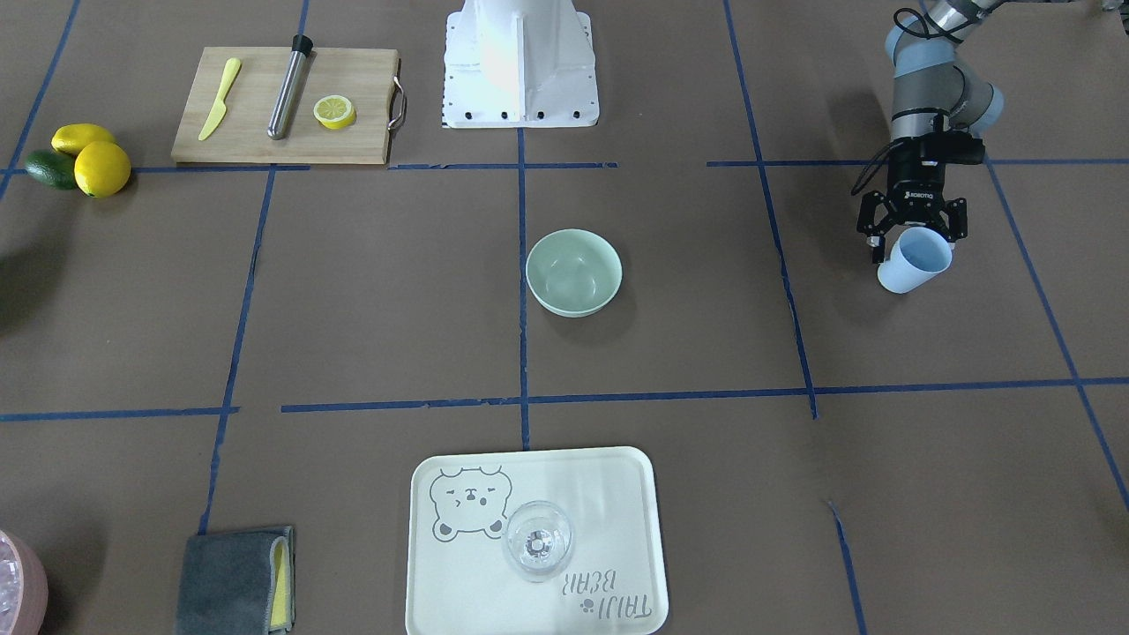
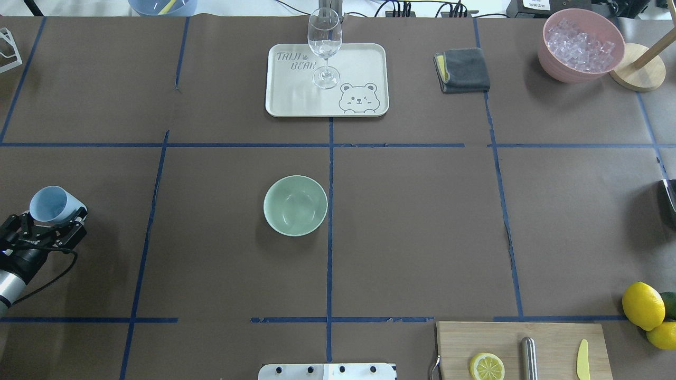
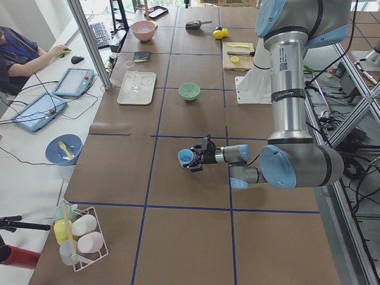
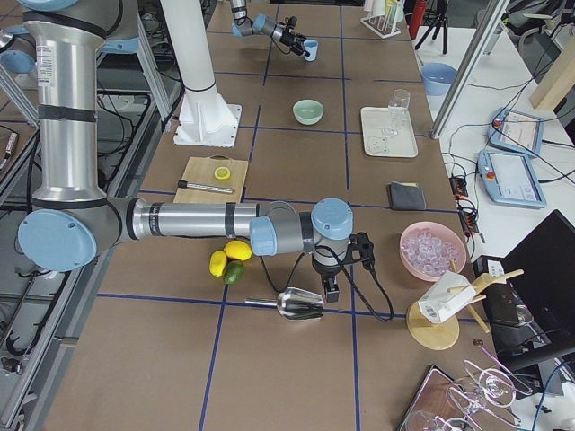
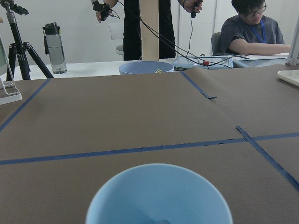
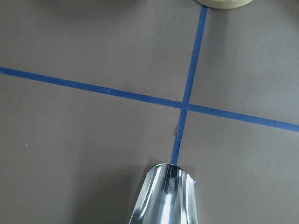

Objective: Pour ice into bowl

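The pale mint-green bowl [image 2: 296, 206] stands upright near the table's middle and looks empty; it also shows in the front-facing view [image 1: 573, 272]. My left gripper [image 2: 48, 226] is far to the bowl's left, open around a light blue cup [image 2: 50, 205] that stands on the table [image 1: 917, 260]. The left wrist view looks into the cup [image 5: 159, 196]; no ice cubes show in it. The ice is in the pink container. My right gripper [image 4: 329, 289] shows only in the exterior right view, beside a metal scoop [image 4: 301, 303]; it is open.
A cream tray [image 2: 369, 63] with a wine glass [image 2: 324, 45] stands at the far side. A grey cloth [image 2: 465, 69] and a pink container heaped with ice [image 2: 580, 45] are far right. A cutting board [image 2: 554, 338], with a lemon half on it, and whole lemons [image 2: 642, 305] are near right.
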{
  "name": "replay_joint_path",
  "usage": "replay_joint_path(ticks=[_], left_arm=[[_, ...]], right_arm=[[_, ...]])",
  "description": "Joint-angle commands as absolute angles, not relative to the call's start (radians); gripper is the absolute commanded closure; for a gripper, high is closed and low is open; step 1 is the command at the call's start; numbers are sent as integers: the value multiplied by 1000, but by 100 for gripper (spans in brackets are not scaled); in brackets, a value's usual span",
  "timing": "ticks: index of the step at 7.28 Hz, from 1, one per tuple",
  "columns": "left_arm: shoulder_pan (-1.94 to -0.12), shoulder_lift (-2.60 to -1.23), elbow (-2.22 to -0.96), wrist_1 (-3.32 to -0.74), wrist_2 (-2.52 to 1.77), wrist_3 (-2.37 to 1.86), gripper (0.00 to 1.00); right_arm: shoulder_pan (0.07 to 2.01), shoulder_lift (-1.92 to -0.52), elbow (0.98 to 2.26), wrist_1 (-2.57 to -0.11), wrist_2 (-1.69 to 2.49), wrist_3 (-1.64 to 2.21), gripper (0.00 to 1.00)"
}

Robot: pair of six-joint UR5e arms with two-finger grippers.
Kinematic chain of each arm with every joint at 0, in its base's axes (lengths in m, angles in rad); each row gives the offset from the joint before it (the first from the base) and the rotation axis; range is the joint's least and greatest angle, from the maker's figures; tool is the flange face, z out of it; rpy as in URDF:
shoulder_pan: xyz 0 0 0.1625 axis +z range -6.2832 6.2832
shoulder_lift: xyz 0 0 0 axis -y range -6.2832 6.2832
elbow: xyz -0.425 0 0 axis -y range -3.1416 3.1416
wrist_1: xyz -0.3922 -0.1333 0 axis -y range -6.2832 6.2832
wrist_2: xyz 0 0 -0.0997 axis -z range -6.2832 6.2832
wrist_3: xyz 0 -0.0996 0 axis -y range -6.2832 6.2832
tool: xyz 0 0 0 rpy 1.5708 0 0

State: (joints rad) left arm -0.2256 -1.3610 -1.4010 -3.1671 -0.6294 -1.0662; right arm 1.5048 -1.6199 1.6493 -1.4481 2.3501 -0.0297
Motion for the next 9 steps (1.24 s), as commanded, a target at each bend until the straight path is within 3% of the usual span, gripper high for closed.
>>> replay_joint_path(ticks=[1, 5, 6, 7, 8, 9], left_arm=[[-225, -1371, -1368, -3168, -629, -1068, 0], [-225, -1394, -1341, -3168, -630, -1069, 1], [-225, -1397, -1339, -3168, -632, -1071, 7], [-225, -1397, -1339, -3169, -632, -1092, 43], [-227, -1397, -1341, -3174, -632, -1101, 87], [-229, -1396, -1347, -3180, -637, -1101, 100]], right_arm=[[1505, -1618, 1649, -1448, 2350, -29, 0], [1505, -1614, 1649, -1448, 2349, -26, 0], [1505, -1614, 1649, -1448, 2349, -26, 0], [1505, -1612, 1649, -1448, 2349, -26, 0], [1505, -1612, 1649, -1448, 2349, -26, 0], [1505, -1612, 1649, -1448, 2349, -25, 0]])
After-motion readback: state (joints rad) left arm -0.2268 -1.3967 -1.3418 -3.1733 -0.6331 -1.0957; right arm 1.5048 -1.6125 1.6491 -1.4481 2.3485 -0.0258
